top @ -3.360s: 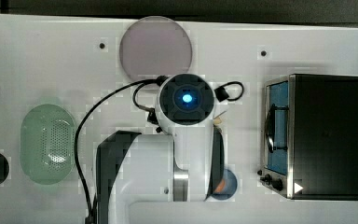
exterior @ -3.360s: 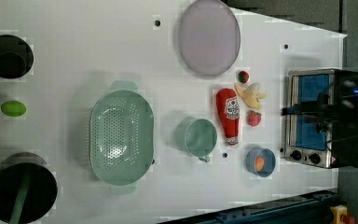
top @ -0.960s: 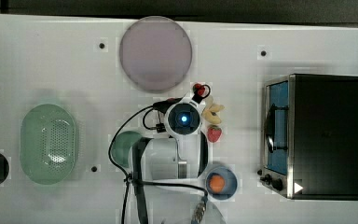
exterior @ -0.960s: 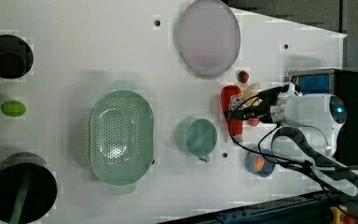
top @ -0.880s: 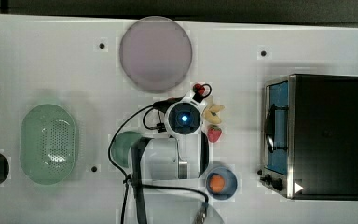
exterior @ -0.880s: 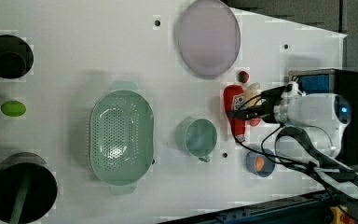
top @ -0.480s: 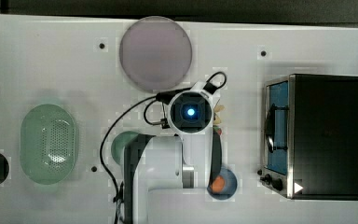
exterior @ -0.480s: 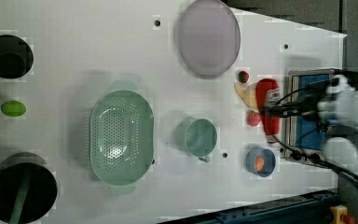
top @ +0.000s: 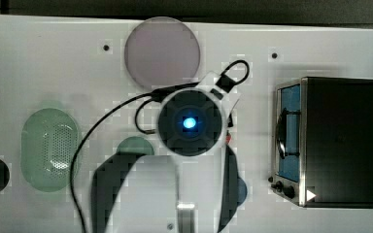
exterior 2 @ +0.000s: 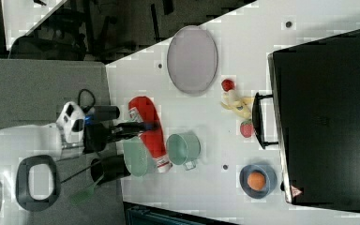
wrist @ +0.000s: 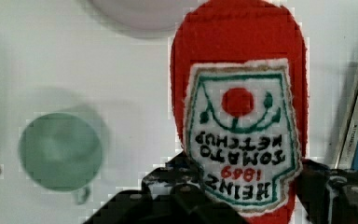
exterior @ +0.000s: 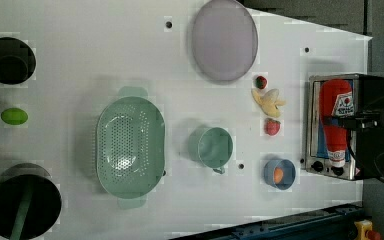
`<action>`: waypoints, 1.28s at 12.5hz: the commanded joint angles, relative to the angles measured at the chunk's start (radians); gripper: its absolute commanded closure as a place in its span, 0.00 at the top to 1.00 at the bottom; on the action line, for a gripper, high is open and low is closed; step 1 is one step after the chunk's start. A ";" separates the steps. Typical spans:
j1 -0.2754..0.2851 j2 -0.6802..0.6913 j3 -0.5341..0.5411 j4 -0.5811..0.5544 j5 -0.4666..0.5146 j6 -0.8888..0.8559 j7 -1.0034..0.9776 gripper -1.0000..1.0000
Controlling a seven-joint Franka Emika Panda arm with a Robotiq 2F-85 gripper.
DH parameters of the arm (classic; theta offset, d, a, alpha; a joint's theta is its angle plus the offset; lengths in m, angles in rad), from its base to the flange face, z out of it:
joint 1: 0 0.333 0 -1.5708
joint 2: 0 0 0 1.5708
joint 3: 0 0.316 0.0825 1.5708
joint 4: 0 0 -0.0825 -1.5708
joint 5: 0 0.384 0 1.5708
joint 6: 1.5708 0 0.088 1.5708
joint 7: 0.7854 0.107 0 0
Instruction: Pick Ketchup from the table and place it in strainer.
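I am holding the Ketchup (wrist: 240,116) bottle clamped between the gripper (wrist: 242,191) fingers, lifted clear of the table, and next I am carrying it across to above the strainer (exterior: 130,146) before releasing.

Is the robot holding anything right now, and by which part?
Yes: the tool grips the Ketchup across the lower body, at its label's edge, lifted off the table.

Bare table (exterior: 105,55) surrounds the strainer (exterior: 130,146); the green cup (exterior: 211,146) stands just beside it.
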 commanded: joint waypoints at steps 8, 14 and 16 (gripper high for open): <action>0.090 0.135 0.355 0.059 0.093 0.032 0.620 0.59; 0.112 0.329 0.507 0.066 0.093 0.305 0.764 0.59; 0.131 0.398 0.531 0.066 0.092 0.362 0.834 0.59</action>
